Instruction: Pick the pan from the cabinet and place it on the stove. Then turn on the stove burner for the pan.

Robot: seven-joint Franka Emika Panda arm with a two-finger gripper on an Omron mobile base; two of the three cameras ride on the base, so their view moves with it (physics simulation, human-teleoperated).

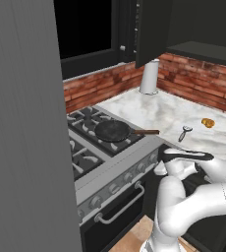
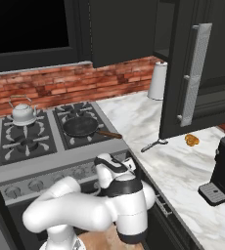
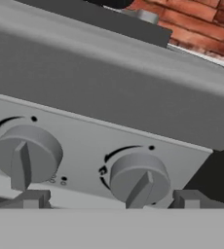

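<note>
- A kettle sits on the back left burner of the stove in the right base view. It is well away from the work.
- The pan sits flat on the stove, on the black grate at the front right. Its thin handle sticks out to the right, over the edge toward the counter. So the first job looks done.
- Two round knobs show in the hand view. The left knob has its bar pointing straight down. The right knob has its bar a bit tilted.
- The gripper is low, right in front of the right knob. Its fingers stand wide apart, one on each side of that knob, and they hold nothing. I think it is lined up that way so it can close on the knob and turn it.
- The right knob is near the right end of the panel, on the pan's side. That may be why the hand picks this one.
- On the counter lie a small peeler and a small orange bit of food, apart from the pan.
- The cabinet door hangs open above the counter.
</note>
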